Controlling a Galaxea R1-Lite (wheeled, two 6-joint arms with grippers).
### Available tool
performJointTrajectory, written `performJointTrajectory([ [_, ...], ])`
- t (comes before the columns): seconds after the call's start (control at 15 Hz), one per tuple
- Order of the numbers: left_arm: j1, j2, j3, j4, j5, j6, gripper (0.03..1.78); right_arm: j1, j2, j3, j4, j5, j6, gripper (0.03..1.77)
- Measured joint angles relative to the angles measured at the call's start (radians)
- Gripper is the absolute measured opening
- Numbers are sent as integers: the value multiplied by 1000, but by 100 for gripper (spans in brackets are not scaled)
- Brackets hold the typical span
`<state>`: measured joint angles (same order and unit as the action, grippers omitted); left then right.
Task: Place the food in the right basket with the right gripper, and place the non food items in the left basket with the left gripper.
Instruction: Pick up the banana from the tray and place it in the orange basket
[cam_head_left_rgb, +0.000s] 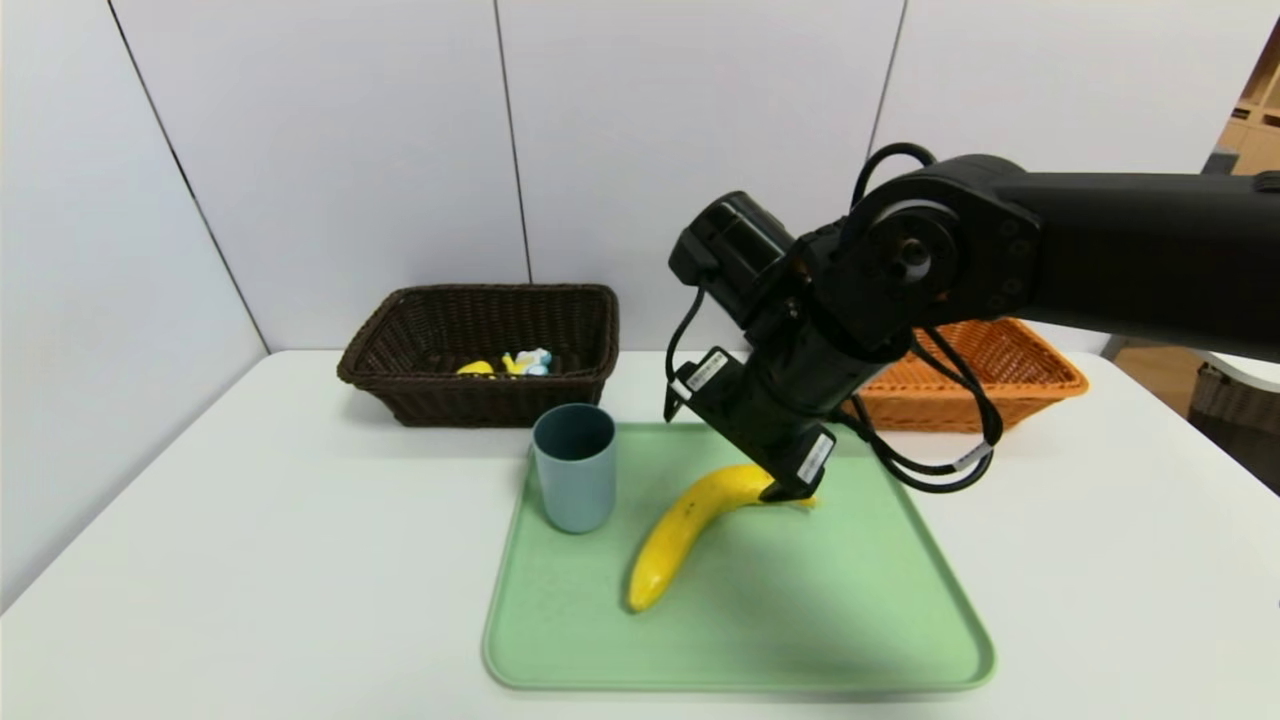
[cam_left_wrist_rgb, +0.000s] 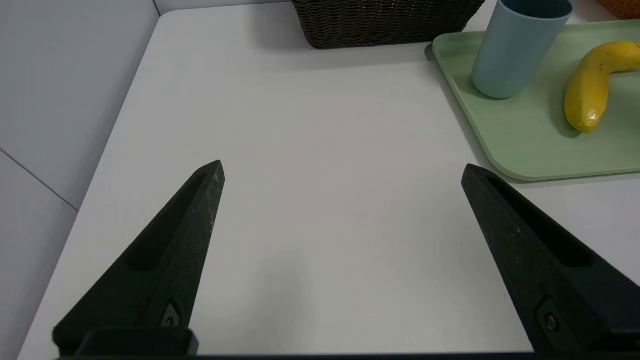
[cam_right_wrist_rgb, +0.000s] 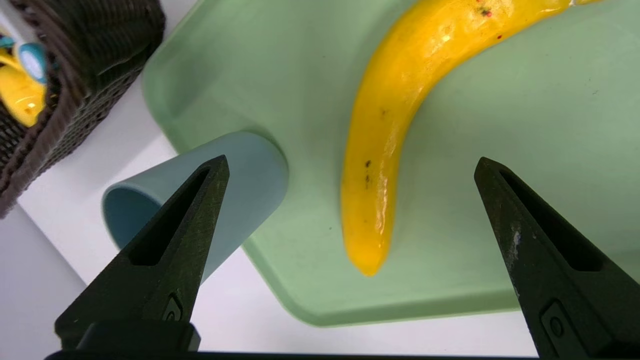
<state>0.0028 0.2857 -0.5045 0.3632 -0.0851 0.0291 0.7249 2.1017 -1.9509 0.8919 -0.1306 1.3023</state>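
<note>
A yellow banana (cam_head_left_rgb: 690, 520) lies on the green tray (cam_head_left_rgb: 800, 620), with a blue-grey cup (cam_head_left_rgb: 575, 465) standing upright at the tray's back left corner. My right gripper (cam_right_wrist_rgb: 350, 165) hangs open just above the banana (cam_right_wrist_rgb: 395, 125), one finger on each side of it, touching nothing. In the head view one fingertip covers a bit of the banana near its stem. My left gripper (cam_left_wrist_rgb: 342, 169) is open and empty over bare table left of the tray (cam_left_wrist_rgb: 530, 145). The dark brown left basket (cam_head_left_rgb: 480, 395) holds small yellow and blue-white items (cam_head_left_rgb: 510, 365). The orange right basket (cam_head_left_rgb: 1000, 390) stands behind my right arm.
Both baskets stand along the back of the white table, against the wall. The cup (cam_right_wrist_rgb: 250, 175) is to the left of the right gripper. Bare table lies left and right of the tray and in front of it.
</note>
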Motion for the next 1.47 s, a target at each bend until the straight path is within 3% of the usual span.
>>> performJointTrajectory([
  [1.13, 0, -48, 10, 15, -2, 15, 169, 1, 119, -2, 74, 6, -8, 169],
  [1.47, 0, -59, 16, 20, -3, 15, 169, 1, 116, -2, 94, 6, -42, 170],
])
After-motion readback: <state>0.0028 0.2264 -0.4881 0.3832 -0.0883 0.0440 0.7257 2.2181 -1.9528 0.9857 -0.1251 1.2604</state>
